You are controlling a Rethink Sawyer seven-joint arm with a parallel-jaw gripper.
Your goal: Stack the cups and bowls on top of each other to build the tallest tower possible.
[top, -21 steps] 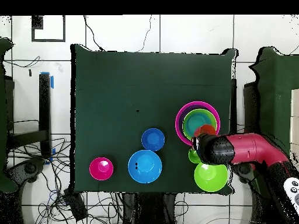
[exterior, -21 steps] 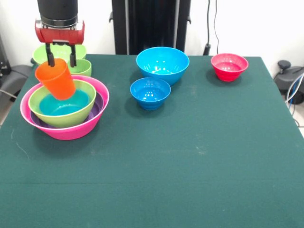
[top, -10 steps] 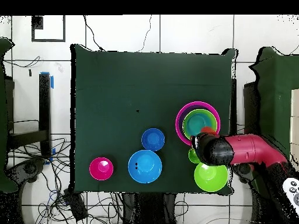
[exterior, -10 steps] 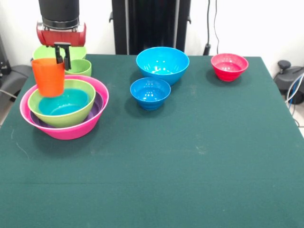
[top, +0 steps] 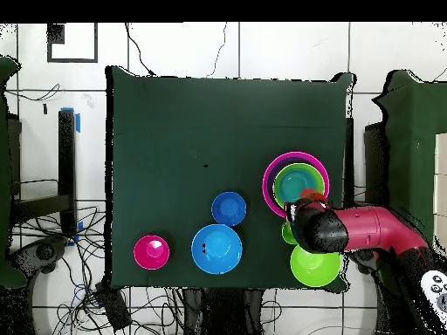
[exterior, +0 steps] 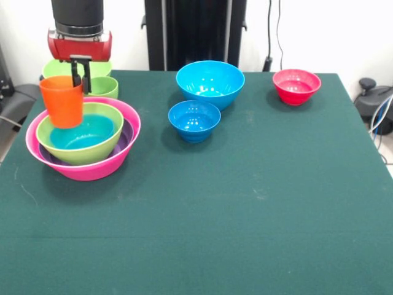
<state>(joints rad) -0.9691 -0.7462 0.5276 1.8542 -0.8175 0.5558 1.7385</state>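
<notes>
Green-clothed table (exterior: pixel 245 215) bearing the pink bowl (exterior: pixel 92 169), base of a nest holding a purple bowl (exterior: pixel 126 138), a lime green bowl (exterior: pixel 101 147) and a teal-blue bowl (exterior: pixel 83 136). Large blue bowl (exterior: pixel 210 83) and small blue bowl (exterior: pixel 194 119) stand to the nest's right; red bowl (exterior: pixel 296 85) farther right. Gripper (exterior: pixel 78 72), jaws clamped on the rim of the upright orange cup (exterior: pixel 62 101), over the nest's far-left rim.

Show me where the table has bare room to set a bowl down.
The whole near stretch of the table in the front view is bare, as is the gap between the small blue bowl and the red bowl. It is crowded around the pink bowl, where the gripper holds the orange cup.
</notes>
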